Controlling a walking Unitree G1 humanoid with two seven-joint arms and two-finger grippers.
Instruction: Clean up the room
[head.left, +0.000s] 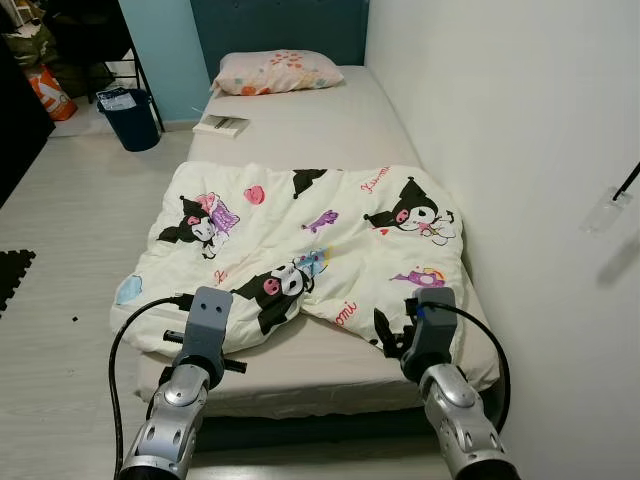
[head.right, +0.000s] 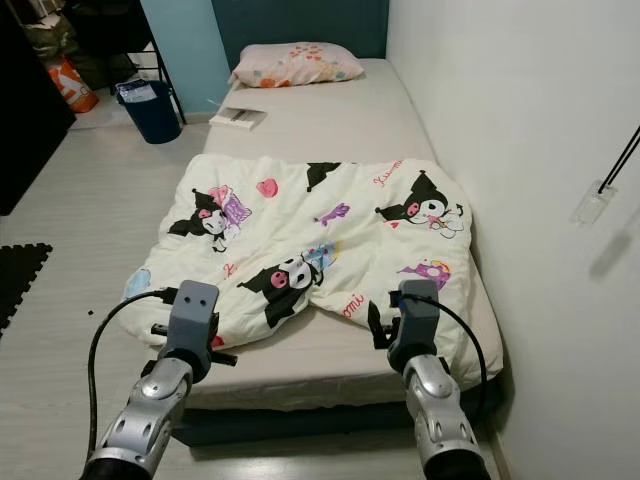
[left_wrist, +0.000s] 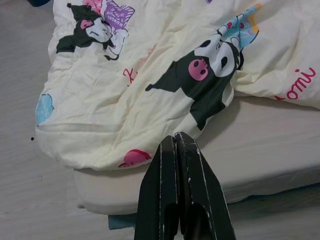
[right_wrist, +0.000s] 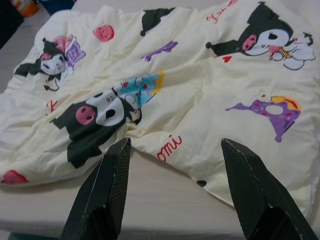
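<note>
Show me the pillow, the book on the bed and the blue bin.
pillow (head.left: 277, 71), left eye view, middle of its top.
book (head.left: 222, 125), left eye view, its cover.
blue bin (head.left: 136, 124), left eye view, front wall.

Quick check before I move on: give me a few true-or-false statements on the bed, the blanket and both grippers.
1. The blanket lies crumpled on the foot half of the bed. True.
2. The left gripper is open wide. False: its fingers are pressed together, holding nothing.
3. The right gripper is open, just short of the blanket's edge. True.
4. The pillow lies on the floor. False: it lies at the head of the bed.
5. A book lies on the bed near the pillow. True.
6. The bin stands on the bed. False: it stands on the floor beside it.
</note>
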